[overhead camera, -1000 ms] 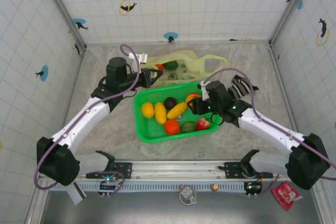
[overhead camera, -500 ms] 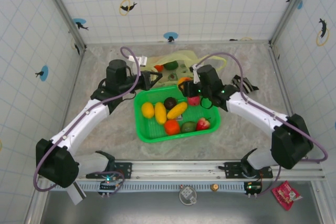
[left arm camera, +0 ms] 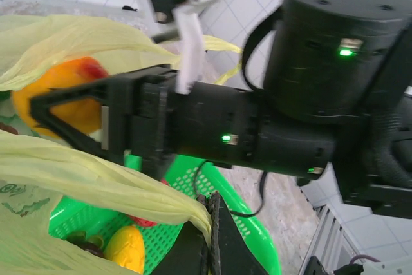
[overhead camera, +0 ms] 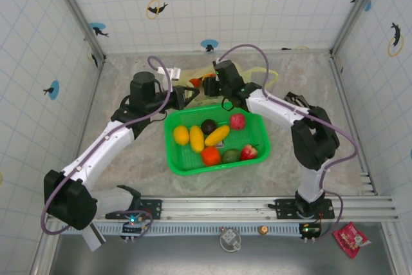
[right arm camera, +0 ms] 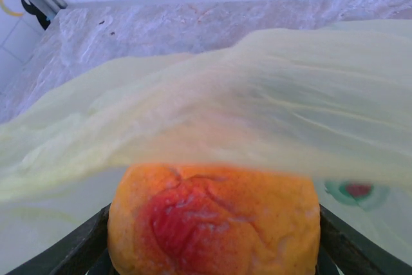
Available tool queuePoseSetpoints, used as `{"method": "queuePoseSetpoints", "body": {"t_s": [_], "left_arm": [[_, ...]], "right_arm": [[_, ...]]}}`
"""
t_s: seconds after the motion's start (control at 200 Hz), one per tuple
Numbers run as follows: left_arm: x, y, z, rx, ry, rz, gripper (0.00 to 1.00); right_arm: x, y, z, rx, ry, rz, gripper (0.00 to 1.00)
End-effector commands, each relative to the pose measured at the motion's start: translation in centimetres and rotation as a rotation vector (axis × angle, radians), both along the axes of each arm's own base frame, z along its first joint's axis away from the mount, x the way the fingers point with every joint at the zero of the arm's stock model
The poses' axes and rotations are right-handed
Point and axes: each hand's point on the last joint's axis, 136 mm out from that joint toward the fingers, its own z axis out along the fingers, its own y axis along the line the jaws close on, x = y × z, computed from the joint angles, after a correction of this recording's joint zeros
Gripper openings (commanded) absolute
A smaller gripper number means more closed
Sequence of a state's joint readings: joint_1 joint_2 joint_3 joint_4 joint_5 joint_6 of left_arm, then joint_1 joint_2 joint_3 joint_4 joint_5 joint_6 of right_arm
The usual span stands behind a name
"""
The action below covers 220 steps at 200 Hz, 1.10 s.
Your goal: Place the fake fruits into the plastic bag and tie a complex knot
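Note:
The pale yellow plastic bag (overhead camera: 241, 72) lies at the back of the table, its mouth facing the green basket (overhead camera: 187, 167). My left gripper (overhead camera: 190, 96) is shut on the bag's front edge (left arm camera: 96, 178) and holds it up. My right gripper (overhead camera: 212, 85) is at the bag's mouth, shut on an orange fruit with a red blush (right arm camera: 212, 220); bag film (right arm camera: 257, 107) drapes just above it. In the left wrist view that fruit (left arm camera: 61, 94) sits between the right gripper's black fingers, under the film. Several fruits remain in the basket: yellow (overhead camera: 181, 135), dark brown (overhead camera: 208, 126), pink-red (overhead camera: 237, 121), orange (overhead camera: 211, 156), green (overhead camera: 230, 156).
The basket stands in the middle of the table, between the two arms. The right arm's elbow (overhead camera: 309, 130) rises to the basket's right. Tiled walls close in the table at the back and both sides.
My right arm has carried the orange fruit up from the basket's right side, back and left to the bag's mouth. The left gripper has kept its hold on the bag.

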<state>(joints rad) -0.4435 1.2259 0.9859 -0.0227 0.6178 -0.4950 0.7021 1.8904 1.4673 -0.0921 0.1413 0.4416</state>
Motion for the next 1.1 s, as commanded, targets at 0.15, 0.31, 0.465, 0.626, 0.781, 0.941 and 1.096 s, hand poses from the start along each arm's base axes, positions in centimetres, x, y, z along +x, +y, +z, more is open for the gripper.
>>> {"method": "queuePoseSetpoints", "body": {"t_s": [0.15, 0.31, 0.465, 0.626, 0.781, 0.941, 1.096], "left_arm": [[0.6, -0.2, 2.8, -0.033, -0.056, -0.007, 0.0], [0.7, -0.2, 2.7, -0.033, -0.051, -0.002, 0.0], [0.6, -0.1, 2.2, -0.029, -0.041, 0.0, 0.0], [0.4, 0.0, 1.7, -0.021, -0.033, 0.007, 0.0], [-0.4, 0.5, 0.9, -0.012, -0.015, 0.01, 0.0], [-1.9, 1.2, -2.0, 0.014, 0.049, 0.017, 0.0], [-3.1, 1.6, -3.6, 0.037, 0.08, 0.022, 0.0]], "right_arm": [[3.6, 2.8, 0.7, 0.092, -0.044, -0.078, 0.63], [3.4, 3.6, 0.1, 0.114, -0.024, -0.054, 0.88], [2.0, 3.0, 0.6, 0.145, -0.038, -0.015, 0.91], [0.6, 2.3, 1.6, 0.155, -0.038, 0.012, 0.79], [-2.8, 1.5, 3.6, 0.189, -0.083, 0.077, 0.64], [-7.1, -0.2, 4.9, 0.197, -0.124, 0.148, 0.63], [-10.6, -2.2, 5.4, 0.199, -0.144, 0.194, 0.66]]}}
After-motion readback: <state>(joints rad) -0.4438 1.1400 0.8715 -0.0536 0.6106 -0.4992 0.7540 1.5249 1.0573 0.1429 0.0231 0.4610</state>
